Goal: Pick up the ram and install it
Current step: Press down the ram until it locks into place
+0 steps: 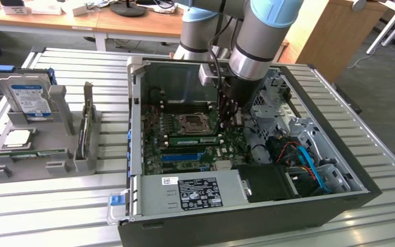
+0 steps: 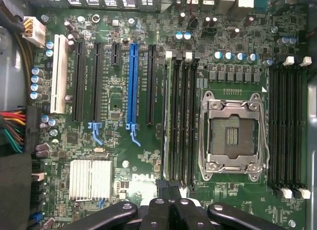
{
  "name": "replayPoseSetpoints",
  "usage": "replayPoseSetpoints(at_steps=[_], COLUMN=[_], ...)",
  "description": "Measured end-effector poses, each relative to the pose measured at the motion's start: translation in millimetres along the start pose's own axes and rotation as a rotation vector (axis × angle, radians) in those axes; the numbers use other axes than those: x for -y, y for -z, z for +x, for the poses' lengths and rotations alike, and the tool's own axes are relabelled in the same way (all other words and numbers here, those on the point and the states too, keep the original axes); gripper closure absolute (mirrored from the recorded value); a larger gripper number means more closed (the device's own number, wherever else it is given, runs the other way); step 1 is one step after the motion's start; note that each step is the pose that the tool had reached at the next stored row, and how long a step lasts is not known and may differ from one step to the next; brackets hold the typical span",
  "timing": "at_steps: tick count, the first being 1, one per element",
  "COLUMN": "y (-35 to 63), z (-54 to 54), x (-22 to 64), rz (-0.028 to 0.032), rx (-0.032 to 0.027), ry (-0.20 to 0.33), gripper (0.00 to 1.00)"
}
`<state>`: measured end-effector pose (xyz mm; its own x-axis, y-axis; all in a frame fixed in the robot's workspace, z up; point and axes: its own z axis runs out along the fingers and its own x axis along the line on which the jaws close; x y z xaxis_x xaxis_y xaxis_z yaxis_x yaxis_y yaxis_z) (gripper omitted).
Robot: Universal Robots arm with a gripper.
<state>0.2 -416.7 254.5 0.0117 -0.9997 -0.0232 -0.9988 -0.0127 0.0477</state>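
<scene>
A robotics lab or test workshop set up inside an office-like room. An industrial robot arm [image 1: 256,36] reaches down into an open desktop computer case [image 1: 252,206] lying on a ribbed metal table [image 1: 47,206], with the green motherboard [image 2: 148,141] exposed and a grey fixture [image 1: 39,154] beside it holding spare parts such as a hard drive [image 1: 26,95]. Behind stand wooden desks [image 1: 67,23] with small items and cables, and a wooden cabinet [image 1: 335,31] on a grey floor.

We see a slatted metal table [image 1: 53,206], on it an open computer case [image 1: 252,211], and beside it, toward the exterior view's left, a grey parts holder [image 1: 19,172].
</scene>
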Motion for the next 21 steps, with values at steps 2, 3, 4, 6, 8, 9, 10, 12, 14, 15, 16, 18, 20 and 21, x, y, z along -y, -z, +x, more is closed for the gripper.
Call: replayPoseSetpoints(at_steps=[2, 3, 4, 6, 8, 9, 10, 12, 14, 15, 16, 18, 20, 21], y=[-1.4, -2.1, -2.8, -4.2, -5.5, -6.1, -6.5, -6.6, -6.6, -6.7, -6.7, -6.7, -6.6, -6.6], z=[0.1, 0.1, 0.1, 0.1, 0.1, 0.1, 0.2, 0.2, 0.2, 0.2, 0.2, 0.2, 0.2, 0.2], x=[0.1, 0.1, 0.1, 0.2, 0.3, 0.3, 0.3, 0.3, 0.3, 0.3, 0.5, 2.1, 4.0, 4.7], rz=[0.0, 0.0001, 0.0, 0.0, 0.0, 0.0, 0.0, 0.0, 0.0, 0.0, 0.0, 0.0, 0.0001, 0.0001], rx=[0.0, 0.0, -0.0001, 0.0001, -0.0001, 0.0, -0.0001, -0.0003, -0.0002, -0.0001, -0.0001, 0.0, 0.0, 0.0001], ry=[0.0, 0.0, 0.0, 0.0, 0.0, 0.0, 0.0, 0.0, 0.0, 0.0, 0.0, 0.0, 0.0, 0.0], gripper=[0.89, 0.89, 0.89, 0.89, 0.89, 0.89, 0.89, 0.89, 0.89, 0.89, 0.89, 0.89, 0.89, 0.89])
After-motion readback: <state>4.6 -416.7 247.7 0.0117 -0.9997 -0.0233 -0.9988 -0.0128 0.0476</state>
